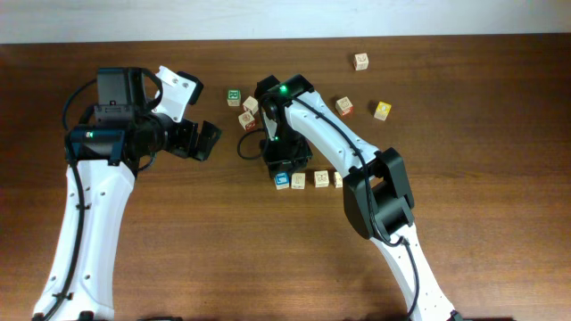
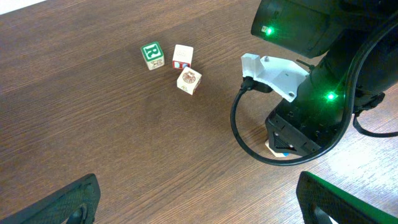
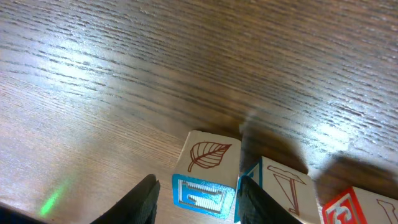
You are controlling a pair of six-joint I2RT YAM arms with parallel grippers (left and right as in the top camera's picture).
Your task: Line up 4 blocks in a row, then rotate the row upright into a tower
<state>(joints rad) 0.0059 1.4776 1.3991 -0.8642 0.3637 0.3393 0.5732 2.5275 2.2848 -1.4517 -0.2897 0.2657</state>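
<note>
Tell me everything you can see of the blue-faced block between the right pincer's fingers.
The blue-faced block is a small pale wooden cube. One face carries a blue-bordered panel with blue print, and the adjoining face shows a reddish-brown leaf outline. It sits flat on the table at one end of a short row, a narrow gap from the next block. The right pincer straddles it. A gap shows at one finger; contact at the other is unclear.

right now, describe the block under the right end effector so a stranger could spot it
Follow the right arm to the middle of the wooden table, where its end effector hangs over a short row of small cubes. The block is at the end of that row nearest the left arm. Its neighbours are pale beige; it alone shows a blue face.
</note>
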